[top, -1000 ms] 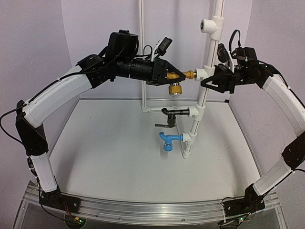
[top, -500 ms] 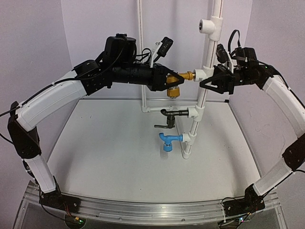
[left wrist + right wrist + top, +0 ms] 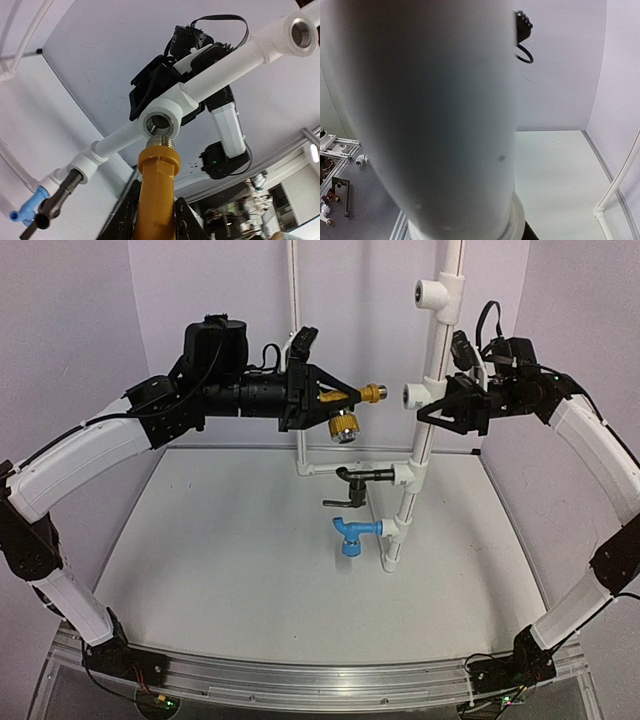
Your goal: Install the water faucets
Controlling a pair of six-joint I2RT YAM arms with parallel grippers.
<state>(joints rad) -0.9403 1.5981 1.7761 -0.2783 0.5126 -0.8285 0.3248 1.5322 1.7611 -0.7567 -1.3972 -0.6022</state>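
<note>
The left tool (image 3: 340, 398) is clamped tight on the brass faucet (image 3: 370, 393), held level with its threaded end pointing at the open tee socket (image 3: 412, 395) but clearly short of it, a gap between the two. The right tool (image 3: 440, 405) looks closed around the white pipe (image 3: 437, 340) just behind that socket, steadying it. Lower down, the black faucet (image 3: 360, 477) and blue faucet (image 3: 355, 532) already sit in their fittings.

The trouble I'd expect is cross-threading: if the stem goes in slightly tilted or off-centre, the threads will bind. A hard push could also bow the thin pipe sideways. And if the faucet slips in the fingers while turning, it could drop to the tabletop (image 3: 230, 560).
</note>
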